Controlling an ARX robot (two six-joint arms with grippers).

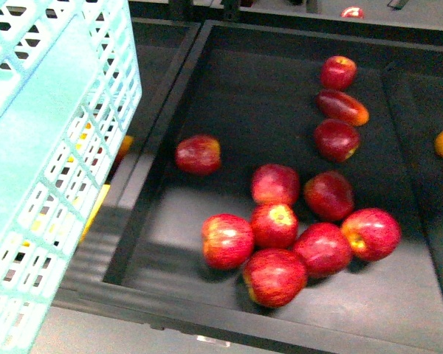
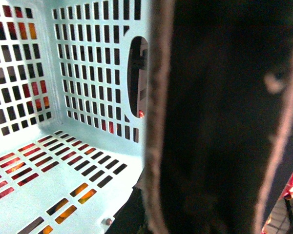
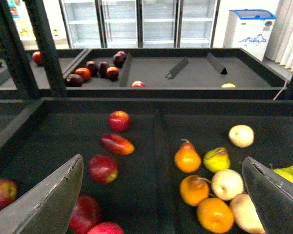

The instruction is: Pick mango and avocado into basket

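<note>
One big turquoise basket (image 1: 52, 147) hangs tilted at the left of my front view, beside the dark tray (image 1: 229, 88) of red apples (image 1: 273, 225). My right gripper (image 3: 162, 161) hovers above fruit, fingers wide apart, holding nothing. Whether my left gripper is open or closed I cannot tell: a dark shape (image 2: 215, 122) fills the right half of its view.
</note>
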